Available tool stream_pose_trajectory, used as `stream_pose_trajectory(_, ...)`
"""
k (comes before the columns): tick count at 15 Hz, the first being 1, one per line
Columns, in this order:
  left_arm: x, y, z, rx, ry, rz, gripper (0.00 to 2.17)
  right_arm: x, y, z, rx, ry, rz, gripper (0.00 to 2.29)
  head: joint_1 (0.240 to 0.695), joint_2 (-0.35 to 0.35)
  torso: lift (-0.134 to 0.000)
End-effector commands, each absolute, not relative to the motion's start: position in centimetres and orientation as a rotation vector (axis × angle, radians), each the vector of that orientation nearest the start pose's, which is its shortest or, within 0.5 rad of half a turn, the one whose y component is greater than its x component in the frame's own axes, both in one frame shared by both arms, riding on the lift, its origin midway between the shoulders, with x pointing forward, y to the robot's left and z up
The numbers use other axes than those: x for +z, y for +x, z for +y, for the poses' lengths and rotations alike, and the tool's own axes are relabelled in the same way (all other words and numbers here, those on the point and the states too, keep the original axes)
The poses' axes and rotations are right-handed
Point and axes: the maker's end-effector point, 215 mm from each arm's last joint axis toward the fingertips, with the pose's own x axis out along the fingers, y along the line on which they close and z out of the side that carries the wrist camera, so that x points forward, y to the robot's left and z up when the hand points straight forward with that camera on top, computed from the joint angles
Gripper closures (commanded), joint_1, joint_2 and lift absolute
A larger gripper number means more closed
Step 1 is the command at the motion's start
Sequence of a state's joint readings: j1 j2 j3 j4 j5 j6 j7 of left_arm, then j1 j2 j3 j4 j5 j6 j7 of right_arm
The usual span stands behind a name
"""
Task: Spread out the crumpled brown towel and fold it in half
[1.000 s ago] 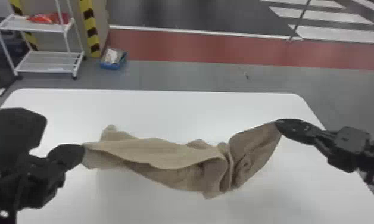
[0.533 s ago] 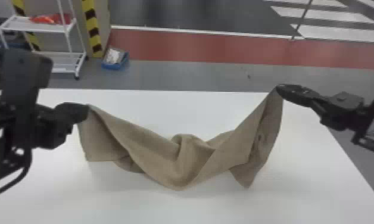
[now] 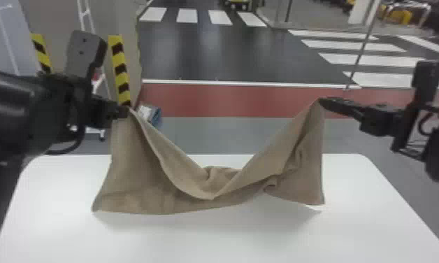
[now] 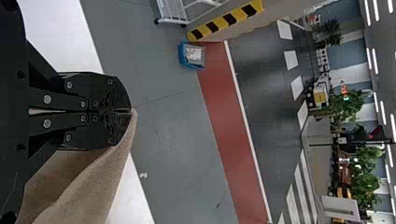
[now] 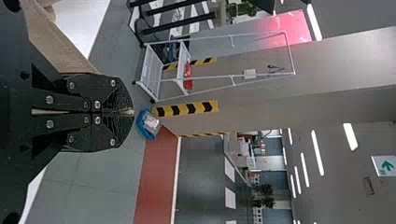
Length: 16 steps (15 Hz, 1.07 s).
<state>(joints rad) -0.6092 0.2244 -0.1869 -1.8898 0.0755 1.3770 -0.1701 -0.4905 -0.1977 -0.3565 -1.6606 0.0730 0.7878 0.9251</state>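
left hand (image 3: pixel 124 112) and right hand (image 3: pixel 322 101) hold brown towel (image 3: pixel 138 175).

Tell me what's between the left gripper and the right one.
The towel, seen in the head view: it hangs between the left gripper and the right gripper, sagging in the middle.
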Motion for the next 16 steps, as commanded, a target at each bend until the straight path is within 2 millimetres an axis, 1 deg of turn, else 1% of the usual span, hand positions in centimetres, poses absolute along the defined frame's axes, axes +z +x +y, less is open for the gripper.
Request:
stream_pose_trajectory(1,-16.1,67.6,20.9,-0.191,0.207,0.454,1.7,-14.1,66.9,-34.2,0.453,0.062,0.139,1.19,0.448,-0.103,-0.124)
stream_pose_trajectory(2,-14.7,68.1,20.9,-0.195,0.202,0.426,1.7,-13.0,67.2,-34.5,0.444,0.054,0.125,1.19,0.429,-0.105,-0.124)
stream_pose_trajectory(3,-13.6,68.5,21.1,-0.196,0.191,0.41,1.7,-11.9,67.3,-35.4,0.428,0.04,0.112,1.19,0.408,-0.106,-0.124)
stream_pose_trajectory(4,-12.9,68.6,20.9,-0.204,0.185,0.402,1.7,-11.4,67.2,-36.0,0.421,0.042,0.115,1.19,0.39,-0.107,-0.124)
stream_pose_trajectory(5,-12.7,68.6,21.1,-0.208,0.178,0.402,1.7,-11.3,66.7,-36.5,0.425,0.054,0.122,1.19,0.36,-0.112,-0.124)
stream_pose_trajectory(6,-13.2,68.1,20.7,-0.232,0.162,0.406,1.7,-11.4,65.9,-37.4,0.422,0.051,0.121,1.19,0.349,-0.115,-0.124)
stream_pose_trajectory(7,-14.4,66.7,21.0,-0.253,0.144,0.419,1.7,-12.6,64.6,-38.4,0.413,0.059,0.14,1.19,0.343,-0.118,-0.124)
stream_pose_trajectory(8,-16.2,65.0,21.7,-0.257,0.146,0.429,1.7,-14.1,62.9,-38.2,0.428,0.062,0.154,1.19,0.342,-0.123,-0.124)
stream_pose_trajectory(9,-18.6,63.1,23.2,-0.244,0.147,0.447,1.7,-16.2,60.8,-38.0,0.444,0.055,0.176,1.19,0.347,-0.13,-0.124)
stream_pose_trajectory(10,-20.1,62.1,24.1,-0.235,0.138,0.465,1.7,-17.2,59.8,-38.4,0.444,0.048,0.182,1.19,0.389,-0.136,-0.124)
stream_pose_trajectory(11,-20.4,61.8,24.7,-0.226,0.129,0.47,1.7,-17.4,59.3,-39.5,0.427,0.054,0.186,1.19,0.421,-0.132,-0.124)
stream_pose_trajectory(12,-19.6,61.7,25.5,-0.213,0.125,0.455,1.7,-17.0,59.1,-40.4,0.413,0.059,0.182,1.19,0.445,-0.131,-0.124)
stream_pose_trajectory(13,-18.4,61.5,26.3,-0.206,0.117,0.437,1.7,-15.8,59.0,-40.5,0.415,0.063,0.164,1.19,0.461,-0.13,-0.124)
stream_pose_trajectory(14,-17.4,61.7,26.8,-0.199,0.116,0.424,1.7,-15.7,59.0,-40.6,0.41,0.062,0.169,1.19,0.469,-0.131,-0.124)
stream_pose_trajectory(15,-16.3,62.2,27.0,-0.196,0.122,0.411,1.7,-15.5,59.1,-40.7,0.404,0.047,0.173,1.19,0.464,-0.13,-0.124)
stream_pose_trajectory(16,-15.1,62.8,26.7,-0.199,0.129,0.398,1.7,-15.4,59.4,-40.7,0.395,0.037,0.176,1.19,0.456,-0.127,-0.124)
